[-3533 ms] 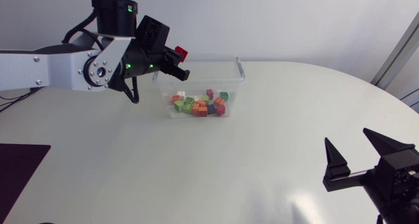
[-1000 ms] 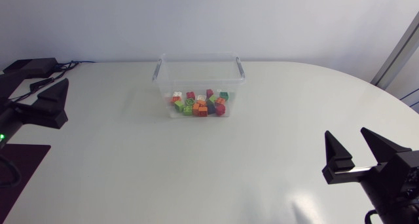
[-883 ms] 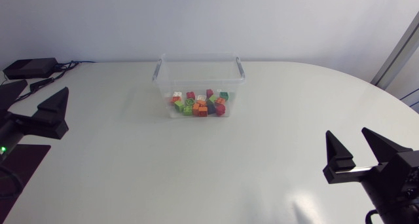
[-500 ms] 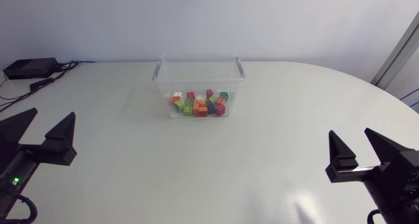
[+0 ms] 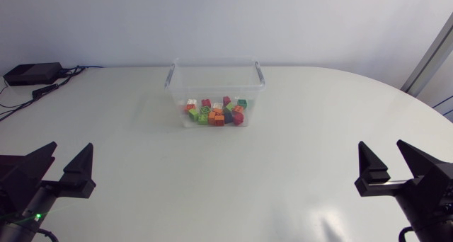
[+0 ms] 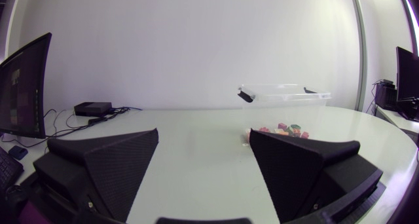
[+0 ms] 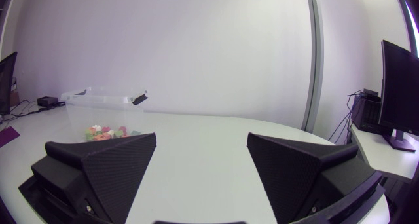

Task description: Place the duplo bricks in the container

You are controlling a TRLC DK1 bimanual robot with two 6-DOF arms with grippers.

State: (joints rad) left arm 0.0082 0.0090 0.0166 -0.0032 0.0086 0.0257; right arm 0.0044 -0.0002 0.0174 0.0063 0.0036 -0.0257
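The duplo bricks [image 5: 216, 112] lie inside the container [image 5: 215, 65], far across the counter [image 5: 212, 189]. The left gripper [image 5: 71, 147] and right gripper [image 5: 381, 144] sit near, fingers wide and empty; the task looks finished, no further pick needed

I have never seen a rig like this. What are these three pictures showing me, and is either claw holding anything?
It is a robot with two arms at a white table. The head view looks down from above: the left gripper and the right gripper sit at the near edge, both open and empty. The two wrist views come from cameras on each arm, looking across the table past its own black fingers. A clear container holds coloured duplo bricks.
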